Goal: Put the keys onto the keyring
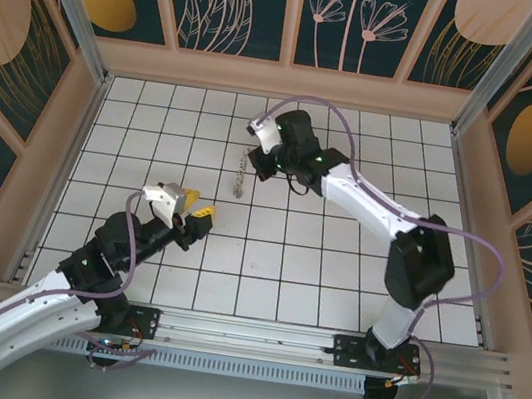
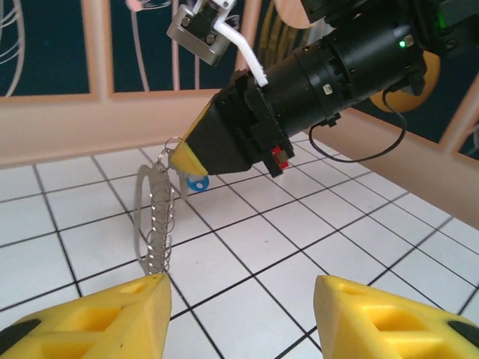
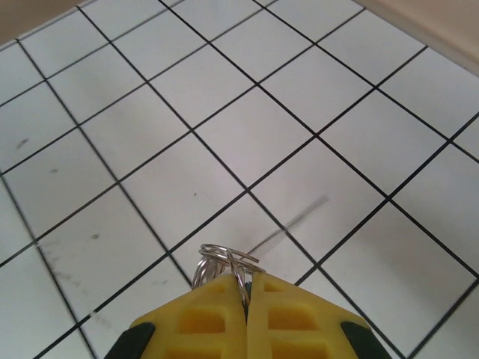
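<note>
**A:** What is sitting around the arms?

**B:** A white tiled table (image 1: 336,271) is lying under both, wooden walls (image 1: 295,81) are closing it in, and a lilac cable (image 1: 322,104) is arching over the right arm.

**A:** Is anything getting in the way?

**B:** In the left wrist view the black body of the right gripper (image 2: 187,155) is cutting across the upper half and covering part of the wall.

**A:** How many things am I counting?

**B:** One keyring (image 2: 157,224), one blue-headed key (image 2: 196,183) and two grippers.

**A:** What are the fingers doing?

**B:** The right gripper's fingers (image 3: 217,318) are pressing together on the keyring's wire loop, which is dangling above the tiles toward the far middle of the table. The left gripper (image 2: 239,299) is pointing at it with its fingers spread and nothing between them.

**A:** What is each view adding?

**B:** The left wrist view is giving the strap, chain and key. I cannot tell whether the key is hanging or lying. The right wrist view is showing the pinch on the wire.
</note>
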